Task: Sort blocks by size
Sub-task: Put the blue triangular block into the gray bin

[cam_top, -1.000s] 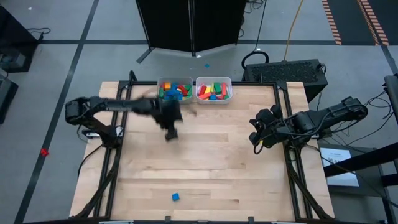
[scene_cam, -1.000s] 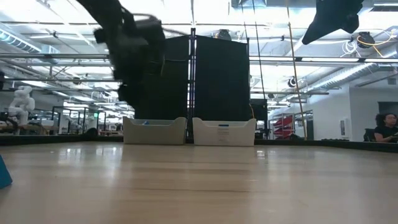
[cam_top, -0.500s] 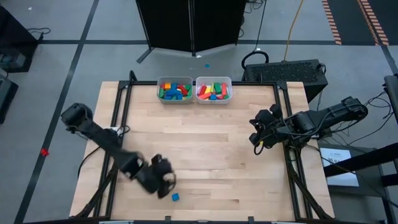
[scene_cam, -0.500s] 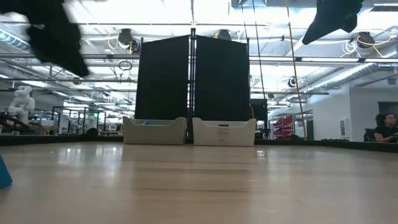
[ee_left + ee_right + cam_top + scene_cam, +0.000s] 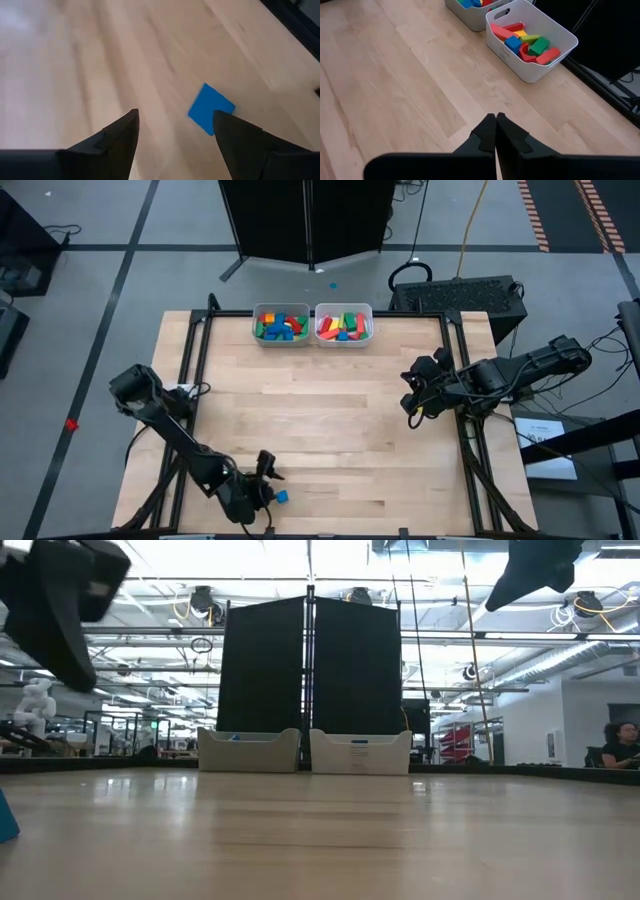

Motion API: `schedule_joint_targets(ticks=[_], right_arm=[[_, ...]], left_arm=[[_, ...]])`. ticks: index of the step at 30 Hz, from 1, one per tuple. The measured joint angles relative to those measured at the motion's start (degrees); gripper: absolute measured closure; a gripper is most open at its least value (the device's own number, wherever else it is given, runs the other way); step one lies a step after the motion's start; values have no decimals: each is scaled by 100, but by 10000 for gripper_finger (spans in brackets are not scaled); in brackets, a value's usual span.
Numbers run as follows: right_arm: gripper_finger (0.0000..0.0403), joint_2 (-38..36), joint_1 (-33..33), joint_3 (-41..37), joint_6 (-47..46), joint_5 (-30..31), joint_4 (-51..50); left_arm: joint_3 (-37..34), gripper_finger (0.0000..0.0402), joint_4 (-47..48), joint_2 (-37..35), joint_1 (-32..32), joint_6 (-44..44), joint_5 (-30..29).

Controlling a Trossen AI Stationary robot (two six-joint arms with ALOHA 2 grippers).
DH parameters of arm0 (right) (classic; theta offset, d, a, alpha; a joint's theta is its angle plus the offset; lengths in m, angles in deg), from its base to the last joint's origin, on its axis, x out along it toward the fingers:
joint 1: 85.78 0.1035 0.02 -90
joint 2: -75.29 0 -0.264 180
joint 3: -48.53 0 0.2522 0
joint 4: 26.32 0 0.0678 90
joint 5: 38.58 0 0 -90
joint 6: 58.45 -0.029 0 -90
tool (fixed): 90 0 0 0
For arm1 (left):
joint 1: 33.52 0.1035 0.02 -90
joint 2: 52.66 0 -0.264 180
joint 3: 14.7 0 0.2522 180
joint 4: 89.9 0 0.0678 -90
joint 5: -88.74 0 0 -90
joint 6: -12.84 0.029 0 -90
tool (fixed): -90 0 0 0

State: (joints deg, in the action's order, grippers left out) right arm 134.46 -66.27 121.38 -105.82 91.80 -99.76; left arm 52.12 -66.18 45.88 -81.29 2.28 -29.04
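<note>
Holding mixed blocks [image 5: 281, 327], both bins [image 5: 343, 341]; left pincer [image 5: 175, 132] open over blue cube [image 5: 211, 109]; right pincer [image 5: 495, 120] closed, empty.

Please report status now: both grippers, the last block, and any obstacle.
Left gripper open, above blue block near table's front edge. Right gripper shut, idle at right side. Nothing in the way.

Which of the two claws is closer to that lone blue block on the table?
Left. The left gripper hovers open right beside the blue block; the right gripper waits shut, far across the table.
</note>
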Motion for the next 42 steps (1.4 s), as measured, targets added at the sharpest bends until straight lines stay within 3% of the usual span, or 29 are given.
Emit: schedule_joint_targets(ticks=[6,14,29,34,42], right_arm=[[403,1,0,0,-9,0,102],[403,0,-1,0,-36,2,120],[403,1,0,0,-5,3,106],[403,1,-1,0,-9,2,94],[403,-1,-2,0,-28,2,92]], left_arm=[[0,148,-255,133,173,390,1173],[0,148,-472,196,259,1485,1310],[24,151,-1510,1070,737,2586,2406],[35,186,-1495,1225,906,2443,3086],[24,268,-1467,1250,1146,2457,3511]])
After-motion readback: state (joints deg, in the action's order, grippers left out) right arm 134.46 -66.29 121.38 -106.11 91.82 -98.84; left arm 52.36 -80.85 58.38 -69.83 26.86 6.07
